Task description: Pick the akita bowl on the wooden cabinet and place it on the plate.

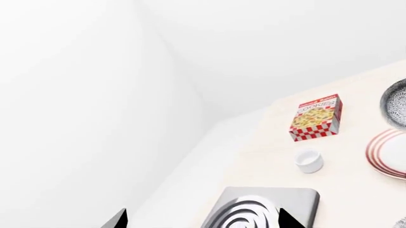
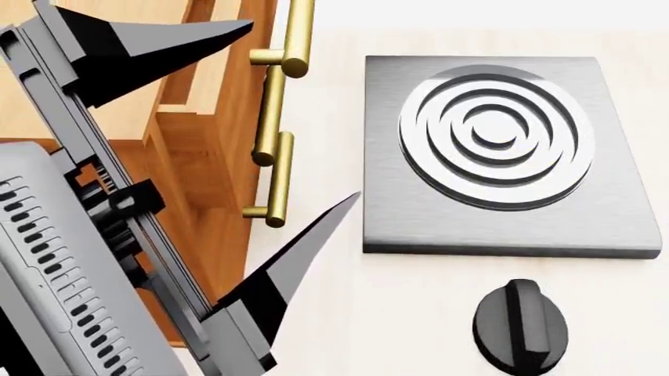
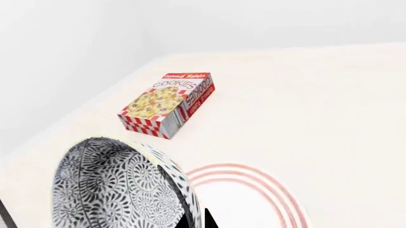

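R gripper (image 3: 201, 219) holds the akita bowl (image 3: 117, 187) by its rim, jaws pinching the wall, only dark tips visible at the frame edge of the R wrist view. Bowl is tilted on its side, patterned inside facing the cam, and hangs above the plate (image 3: 254, 199), overlapping the plate's near red rings. Bowl not yet down; can't tell the gap to the plate. Cookie box (image 3: 166, 103) lies flat on the bench (image 3: 317, 95) beyond, well apart from the plate.

L wrist view: cookie box (image 1: 316, 117), white cup (image 1: 309, 160) just beside the stove burner plate (image 1: 266, 206), plate (image 1: 388, 153) edge and a patterned bowl (image 1: 394, 105) at the frame edge; can't tell which bowl this is. L gripper (image 2: 251, 133) jaws are spread wide, empty, hovering in front of the wooden cabinet (image 2: 199, 141) w/ brass handles (image 2: 274, 125) in head view. Stove burner (image 2: 497, 137) and black knob (image 2: 521, 325) are on the bench beside it.

Stage (judgement): place phase, bowl over target, needs lowering + levelling.

Risks:
- Bowl is tilted; release now = lands on rim, may roll off the plate or tip over.
- Rim pinch is thin, could slip during wrist rotation.
- Bowl sits over the plate's edge not centre; could end half off.
- Hard drop may shove the plate.
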{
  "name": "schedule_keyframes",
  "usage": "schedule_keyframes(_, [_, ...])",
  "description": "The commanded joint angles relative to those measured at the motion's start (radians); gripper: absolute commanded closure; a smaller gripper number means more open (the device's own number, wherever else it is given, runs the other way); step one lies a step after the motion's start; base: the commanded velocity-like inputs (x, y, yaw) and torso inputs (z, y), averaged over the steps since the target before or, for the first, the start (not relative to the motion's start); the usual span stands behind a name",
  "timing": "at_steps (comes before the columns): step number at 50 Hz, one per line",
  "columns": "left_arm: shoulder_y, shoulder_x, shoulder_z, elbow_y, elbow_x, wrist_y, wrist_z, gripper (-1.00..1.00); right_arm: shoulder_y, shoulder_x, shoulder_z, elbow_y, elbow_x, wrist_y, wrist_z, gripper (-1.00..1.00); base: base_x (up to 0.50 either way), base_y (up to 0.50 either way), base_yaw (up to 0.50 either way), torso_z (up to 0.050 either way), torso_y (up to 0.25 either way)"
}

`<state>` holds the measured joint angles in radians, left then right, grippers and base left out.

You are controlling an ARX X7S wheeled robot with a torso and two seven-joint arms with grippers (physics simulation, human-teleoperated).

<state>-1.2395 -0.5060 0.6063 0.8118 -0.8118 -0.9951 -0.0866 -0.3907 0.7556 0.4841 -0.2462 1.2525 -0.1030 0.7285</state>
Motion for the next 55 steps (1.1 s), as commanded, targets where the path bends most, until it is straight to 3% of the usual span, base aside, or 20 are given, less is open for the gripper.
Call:
schedule_keyframes(1, [0.006,-0.002,0.013,-0.009,0.010,0.014,0.003,-1.00,0.044,-0.027,-0.006,0.039,0.029,-0.010,-0.071,1.00,0.00,0.00,0.00,0.000,0.000])
schedule_keyframes(24, [0.020,-0.014,0.019,-0.011,0.014,0.030,-0.003,-1.00,0.150,-0.028,-0.043,0.090,0.065,-0.003,-0.120,1.00,0.00,0.00,0.00,0.000,0.000])
schedule_keyframes(55, [0.048,-0.025,0.045,-0.036,0.045,0.079,0.008,-1.00,0.177,-0.061,-0.040,0.191,0.085,-0.007,-0.148,1.00,0.00,0.00,0.00,0.000,0.000])
